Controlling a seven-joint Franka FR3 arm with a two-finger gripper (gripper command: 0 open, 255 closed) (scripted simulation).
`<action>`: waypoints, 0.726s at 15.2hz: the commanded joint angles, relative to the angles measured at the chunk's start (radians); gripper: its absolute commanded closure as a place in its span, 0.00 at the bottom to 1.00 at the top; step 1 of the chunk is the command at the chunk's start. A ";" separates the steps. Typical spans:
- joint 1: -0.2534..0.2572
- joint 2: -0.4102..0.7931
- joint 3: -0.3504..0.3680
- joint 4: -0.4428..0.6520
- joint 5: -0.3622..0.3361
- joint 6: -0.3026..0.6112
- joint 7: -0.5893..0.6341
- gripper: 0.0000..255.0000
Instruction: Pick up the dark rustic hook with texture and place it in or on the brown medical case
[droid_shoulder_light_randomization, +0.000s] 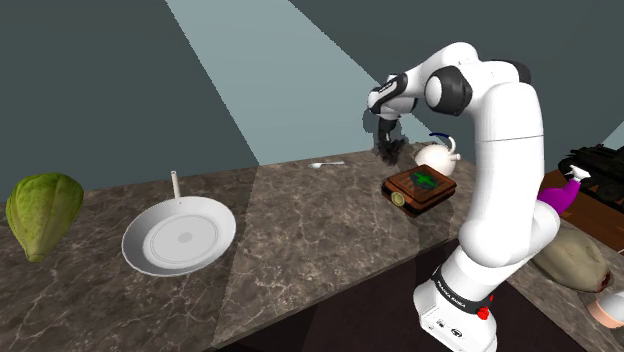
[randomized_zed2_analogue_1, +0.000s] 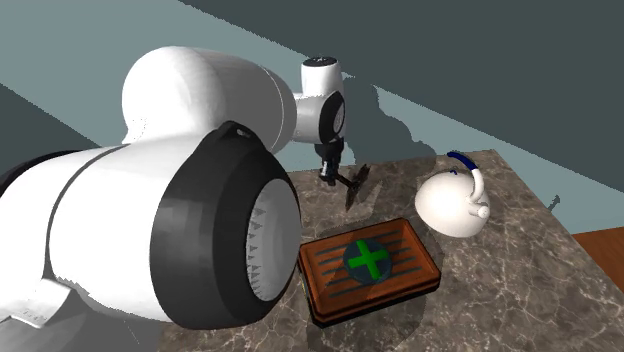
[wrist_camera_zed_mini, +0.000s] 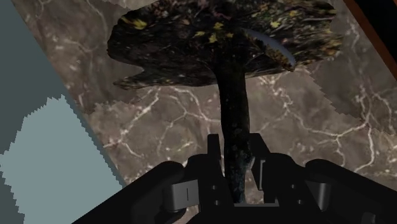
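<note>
My black gripper (wrist_camera_zed_mini: 236, 167) is shut on the stem of the dark, rough-textured hook (wrist_camera_zed_mini: 216, 44), whose broad mottled plate hangs beyond the fingers. In the second exterior view the gripper (randomized_zed2_analogue_1: 331, 180) holds the hook (randomized_zed2_analogue_1: 355, 184) in the air above the marble counter, behind the brown case (randomized_zed2_analogue_1: 368, 268) with a green cross on its lid. In the shoulder view the gripper (droid_shoulder_light_randomization: 385, 148) hangs just behind and to the left of the case (droid_shoulder_light_randomization: 420, 187), which lies flat and closed.
A white teapot (randomized_zed2_analogue_1: 452, 202) with a blue handle stands beside the case. A white pan (droid_shoulder_light_randomization: 180, 237), a green cabbage-like thing (droid_shoulder_light_randomization: 42, 212) and a spoon (droid_shoulder_light_randomization: 326, 163) lie on the counter (droid_shoulder_light_randomization: 300, 230). A purple bottle (droid_shoulder_light_randomization: 560, 192) and other items sit at the shoulder view's right.
</note>
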 joint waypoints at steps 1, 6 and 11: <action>0.003 -0.014 -0.004 0.010 -0.005 -0.023 0.002 1.00; 0.009 -0.047 -0.013 0.029 -0.018 -0.074 0.005 1.00; 0.013 -0.076 -0.021 0.055 -0.030 -0.127 0.007 1.00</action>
